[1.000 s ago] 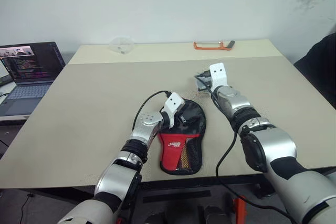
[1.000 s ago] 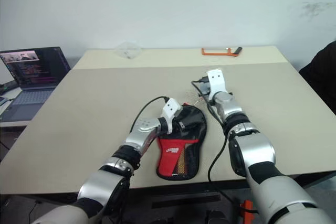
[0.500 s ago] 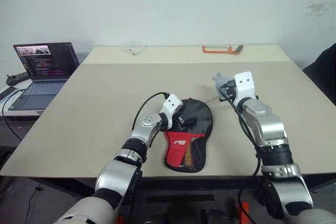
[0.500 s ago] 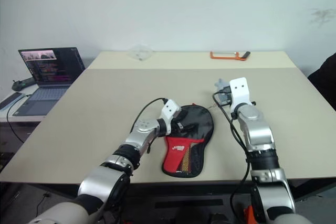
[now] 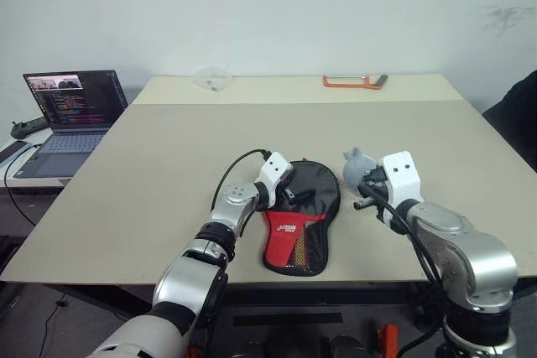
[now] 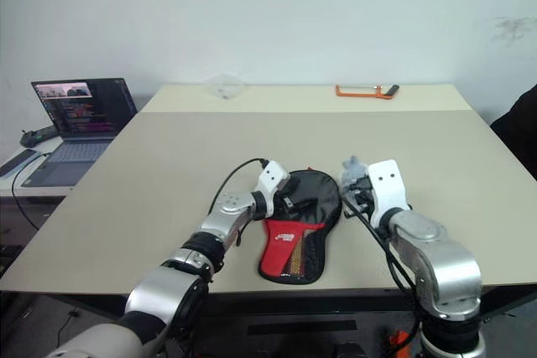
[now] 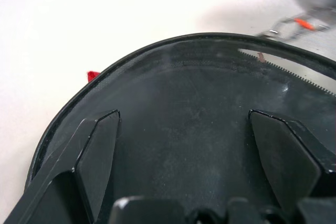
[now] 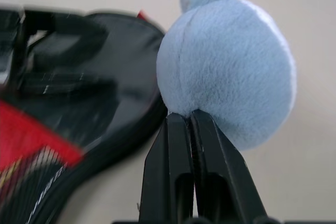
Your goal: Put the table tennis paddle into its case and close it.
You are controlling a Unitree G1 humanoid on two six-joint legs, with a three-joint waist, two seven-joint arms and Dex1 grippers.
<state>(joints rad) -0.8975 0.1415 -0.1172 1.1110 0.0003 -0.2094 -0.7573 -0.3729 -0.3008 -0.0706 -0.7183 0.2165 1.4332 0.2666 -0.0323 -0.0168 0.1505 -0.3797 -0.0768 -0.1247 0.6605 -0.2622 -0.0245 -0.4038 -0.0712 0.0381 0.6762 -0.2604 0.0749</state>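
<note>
Two hands working: left hand (image 5: 289,193), spread wide, pinning the soft black paddle-shaped fabric case (image 5: 304,217); right hand (image 8: 193,120), shut, pinching the grey-blue fluffy round pouch (image 8: 229,72) — pull steadily.

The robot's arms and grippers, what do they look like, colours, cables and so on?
Both arms are glossy silver shells with black joint bands. Each wrist carries a white block with small dark holes, and a black cable loops from it back along the forearm. The left gripper and right gripper each have two flat, tapered black fingers.
</note>
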